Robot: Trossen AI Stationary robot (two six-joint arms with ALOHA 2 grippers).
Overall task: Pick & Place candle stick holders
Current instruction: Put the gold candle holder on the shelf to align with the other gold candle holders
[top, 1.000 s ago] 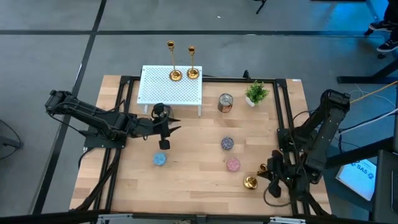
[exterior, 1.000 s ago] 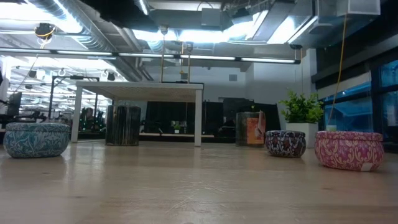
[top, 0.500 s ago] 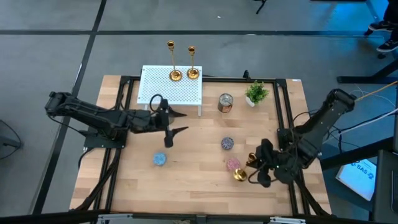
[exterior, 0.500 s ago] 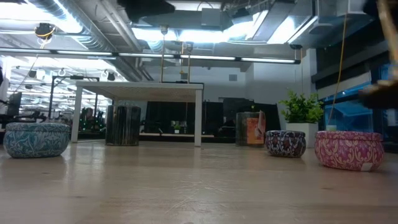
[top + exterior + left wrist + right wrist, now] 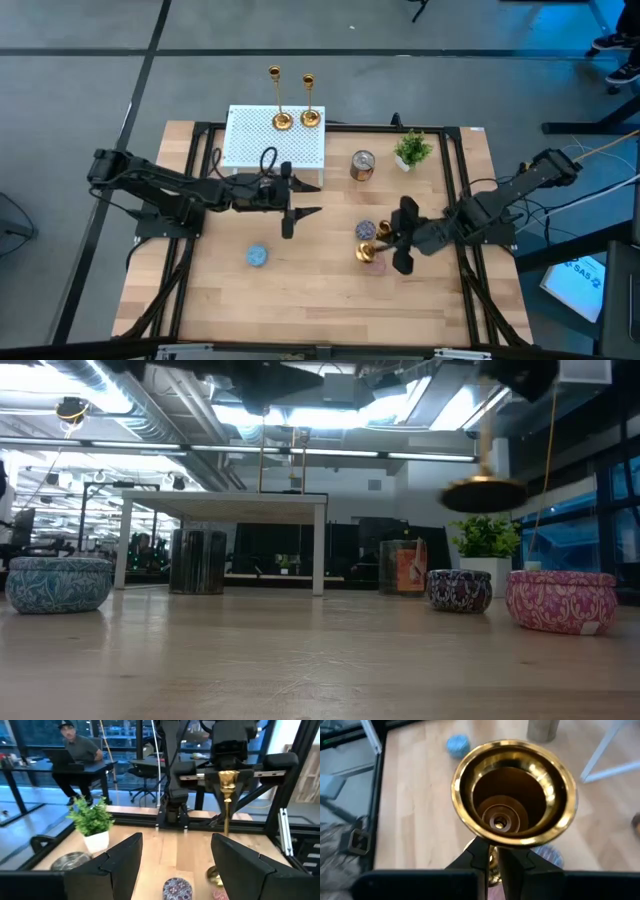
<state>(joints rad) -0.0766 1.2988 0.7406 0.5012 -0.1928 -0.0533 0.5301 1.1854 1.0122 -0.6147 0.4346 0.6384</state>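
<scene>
Above mid-tabletop, our right end effector, clamped on a candle stick holder, has swung inward from the right edge; left end effector waits open.

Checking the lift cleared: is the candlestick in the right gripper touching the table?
Apart. In the low view the candlestick's base hangs well above the table, held by the right gripper.

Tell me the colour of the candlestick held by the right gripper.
Shiny gold candlestick; clearest in the right wrist view.
</scene>
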